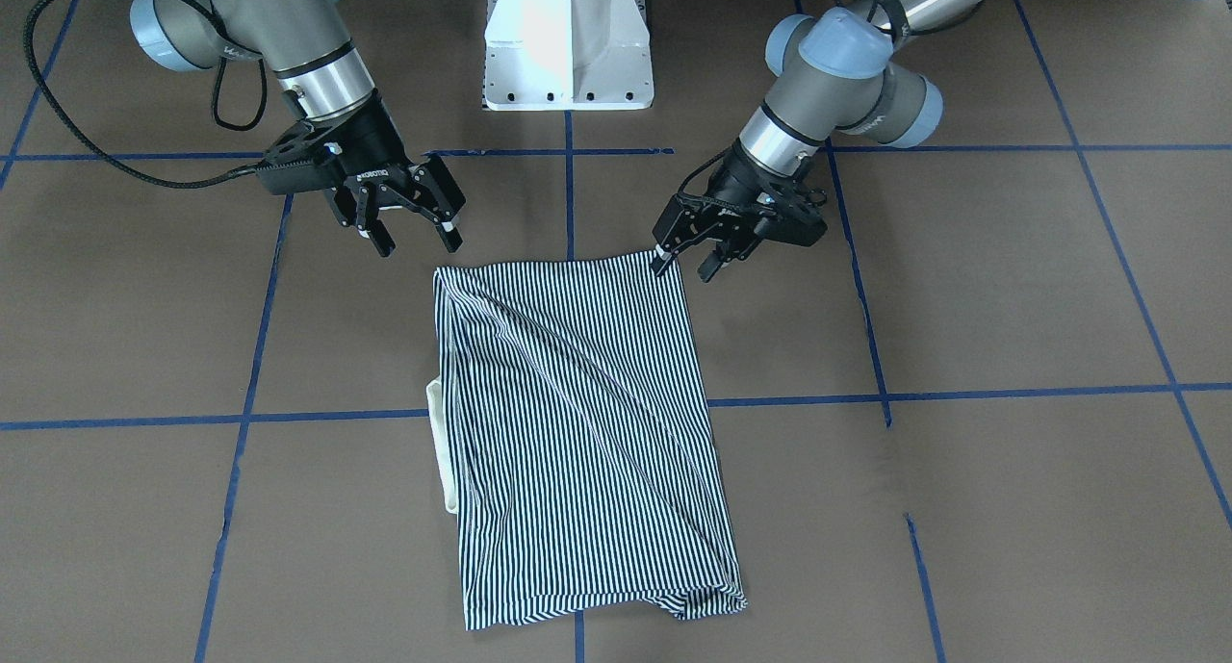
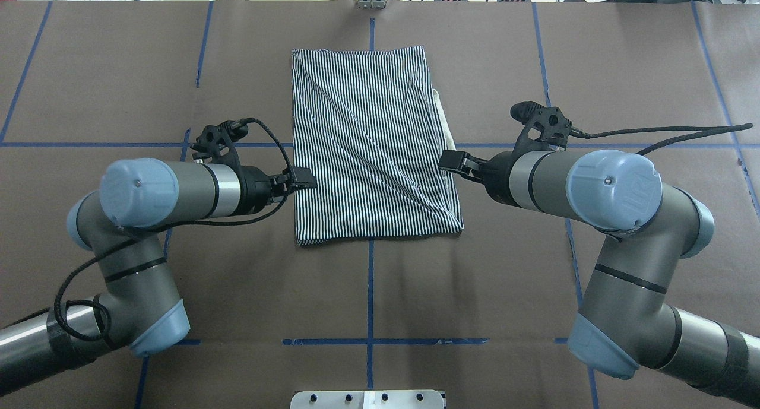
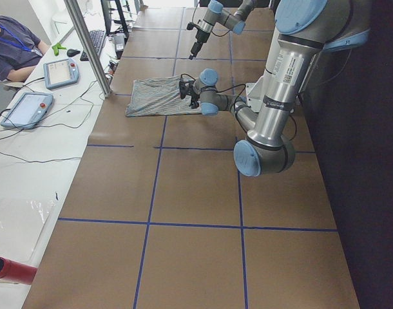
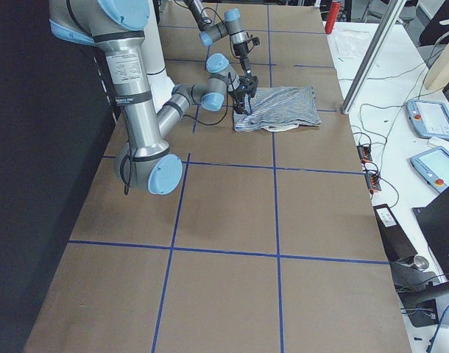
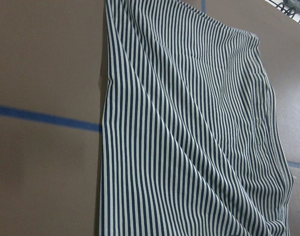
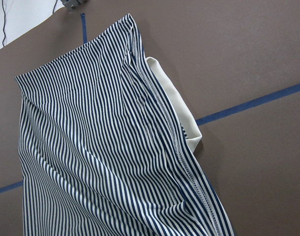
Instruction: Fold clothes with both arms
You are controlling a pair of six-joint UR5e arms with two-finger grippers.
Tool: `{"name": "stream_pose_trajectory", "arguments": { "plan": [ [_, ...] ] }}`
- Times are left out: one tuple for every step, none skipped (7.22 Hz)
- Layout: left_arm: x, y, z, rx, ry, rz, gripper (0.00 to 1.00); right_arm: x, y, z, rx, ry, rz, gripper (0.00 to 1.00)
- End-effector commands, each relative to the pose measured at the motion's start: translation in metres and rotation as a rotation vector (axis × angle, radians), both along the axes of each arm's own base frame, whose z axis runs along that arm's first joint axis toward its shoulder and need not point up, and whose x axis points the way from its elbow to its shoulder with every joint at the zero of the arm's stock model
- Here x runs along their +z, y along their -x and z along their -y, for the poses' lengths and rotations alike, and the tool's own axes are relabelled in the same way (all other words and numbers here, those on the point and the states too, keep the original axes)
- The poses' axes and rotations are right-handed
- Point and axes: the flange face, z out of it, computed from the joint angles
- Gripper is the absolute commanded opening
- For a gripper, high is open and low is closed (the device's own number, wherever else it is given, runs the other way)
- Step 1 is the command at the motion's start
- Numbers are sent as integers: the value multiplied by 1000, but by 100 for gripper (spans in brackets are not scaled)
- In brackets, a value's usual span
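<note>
Overhead exterior: striped polo shirt [image 2: 371,142] lies folded into a tall rectangle mid-table, straddling the blue tape lines [image 2: 368,290], diagonal crease across it.
Left gripper [image 1: 688,257]: fingers spread, hovering above the shirt's left edge, nothing pinched that I can see.
Right gripper [image 1: 414,232]: fingers spread wide, hovering high by the middle of the shirt's right edge, not touching.
Cream collar [image 1: 441,442]: pokes out from under the right-arm edge.
Step, my guess: grab both near corners for the next fold.
How to do well: pinch all layers at both corners together, lift evenly, carry forward in step, smooth that crease.
Hard to see: buttons, logo and sleeves hidden inside the fold; wrist views show no fingertips; layer count unclear.
</note>
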Motion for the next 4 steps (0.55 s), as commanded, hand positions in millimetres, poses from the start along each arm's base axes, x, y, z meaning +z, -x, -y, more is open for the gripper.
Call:
{"name": "stream_pose_trajectory", "arguments": {
  "plan": [
    [8,-27,-31,-41,110,-27,63,-1,-1,1,6,2,7,98],
    [22,-25,-33,-53,114,-4,63,-1,-1,1,6,3,7,98],
    [31,-24,-34,-58,120,15,63,1,-1,1,8,4,4,98],
    [33,-28,-34,-58,136,55,63,1,-1,1,8,4,4,98]
  ]
}}
